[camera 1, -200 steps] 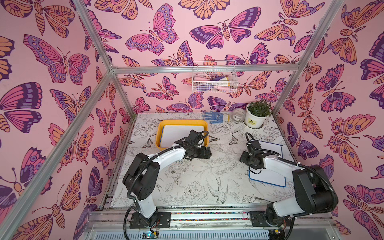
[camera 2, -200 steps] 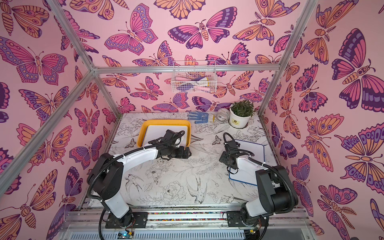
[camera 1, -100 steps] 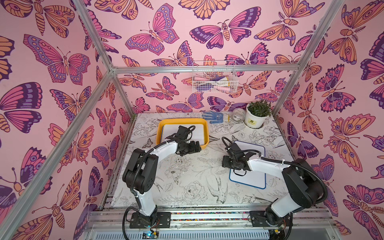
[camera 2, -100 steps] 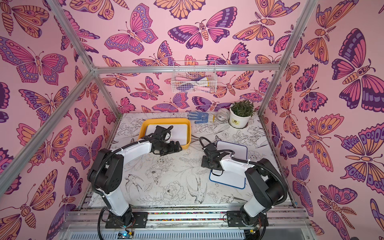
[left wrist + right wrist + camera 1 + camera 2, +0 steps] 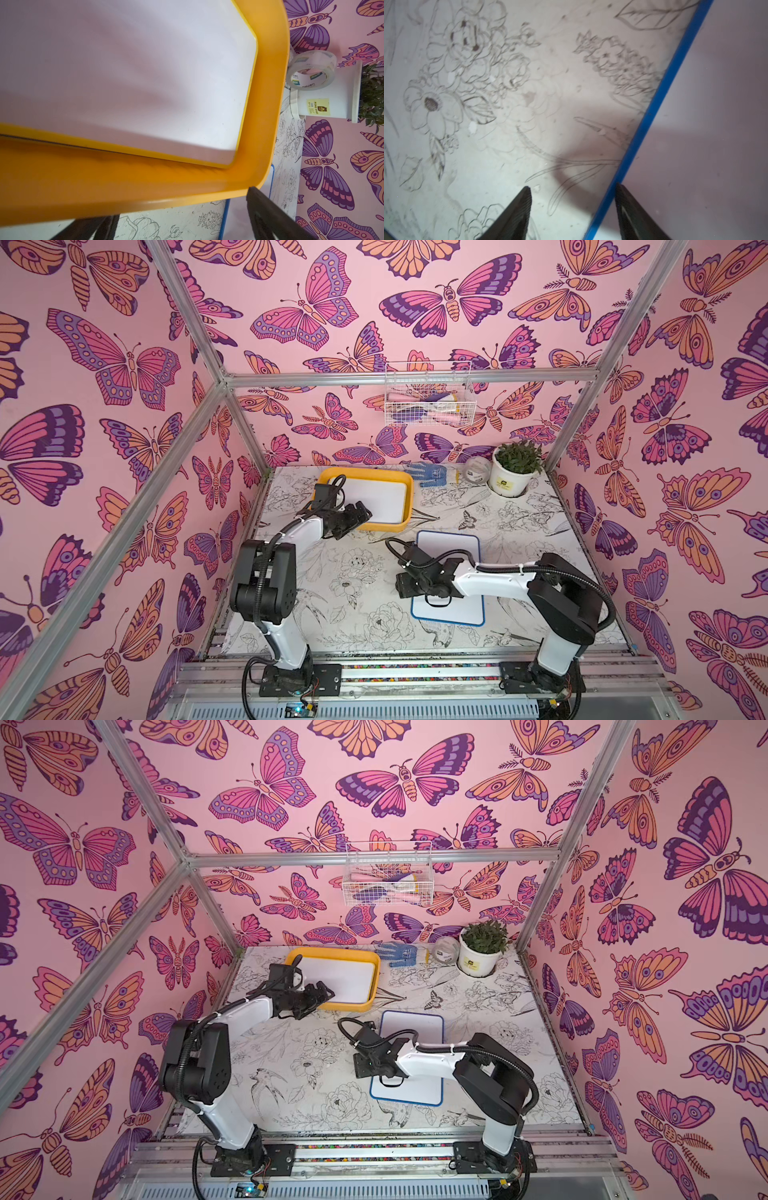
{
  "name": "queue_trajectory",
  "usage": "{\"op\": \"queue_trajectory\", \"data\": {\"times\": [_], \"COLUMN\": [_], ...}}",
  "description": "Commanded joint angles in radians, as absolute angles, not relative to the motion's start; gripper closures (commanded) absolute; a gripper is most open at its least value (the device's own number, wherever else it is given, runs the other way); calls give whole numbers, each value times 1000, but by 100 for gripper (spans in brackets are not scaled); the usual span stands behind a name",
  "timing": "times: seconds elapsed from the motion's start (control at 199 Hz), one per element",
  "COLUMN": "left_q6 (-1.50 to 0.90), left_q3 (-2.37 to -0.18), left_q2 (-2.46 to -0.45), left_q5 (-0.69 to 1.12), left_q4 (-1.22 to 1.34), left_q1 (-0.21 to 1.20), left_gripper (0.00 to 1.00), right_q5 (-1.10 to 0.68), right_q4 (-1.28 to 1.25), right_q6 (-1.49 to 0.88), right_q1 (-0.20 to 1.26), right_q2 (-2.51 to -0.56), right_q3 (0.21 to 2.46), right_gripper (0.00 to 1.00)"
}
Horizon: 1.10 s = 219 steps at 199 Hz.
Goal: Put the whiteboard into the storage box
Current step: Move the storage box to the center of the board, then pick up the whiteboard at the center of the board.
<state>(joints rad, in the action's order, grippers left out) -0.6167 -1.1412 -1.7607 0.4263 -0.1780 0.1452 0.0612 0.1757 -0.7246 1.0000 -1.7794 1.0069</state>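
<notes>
- Near, right of centre: your right gripper [image 5: 572, 186] stands over the left edge of the flat white whiteboard with the blue plastic frame [image 5: 452, 544]. Its jaws are apart and straddle that blue edge, one finger above the flower-printed table [image 5: 332, 585], the other above the board. No grip shows.
- Within the last second this board has slid left, from close to the table's right side to near its middle. The right arm has swung left with it.
- The board lies flat and outside the box, its far left corner near the box's near right corner. By my reading that puts it within reach; lifting and placing remain.
- Farther back, on the left: your left gripper [image 5: 359, 514] hangs wide open and empty at the near rim of the shallow yellow-orange plastic storage box [image 5: 374, 472]. A second ago it reached toward that rim's right end; it has drawn back left.
- Inside the box a white whiteboard with a yellow frame [image 5: 378, 499] lies flat, as before. The box has shifted slightly toward the back.
- Far right: the blue knitted glove [image 5: 430, 473] and the white potted plant [image 5: 515, 466] stay put.
</notes>
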Motion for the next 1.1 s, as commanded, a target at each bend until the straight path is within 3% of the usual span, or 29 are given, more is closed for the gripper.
{"op": "queue_trajectory", "data": {"times": [0.0,0.206,0.351,0.497,0.697,1.093], "left_q6": [-616,-608,-570,-571,-570,-564], "left_q3": [-1121,-1088,-1092,-1095,-1143,-1394], "left_q2": [-1684,-1609,-1580,-1595,-1699,-1972], "left_q5": [419,352,229,145,133,176], "left_q4": [-113,-169,-250,-299,-292,-184], "left_q1": [149,189,316,463,554,564], "left_gripper": [6,6,5,2,2,3], "right_q5": [63,201,290,363,395,396], "right_q4": [206,231,240,281,225,189], "right_q6": [-686,-678,-716,-773,-812,-810], "right_q1": [1001,921,850,775,738,737], "right_q2": [-1738,-1539,-1409,-1309,-1179,-1070], "right_q3": [996,914,830,750,628,525], "right_gripper": [34,31,28,18,14,14]}}
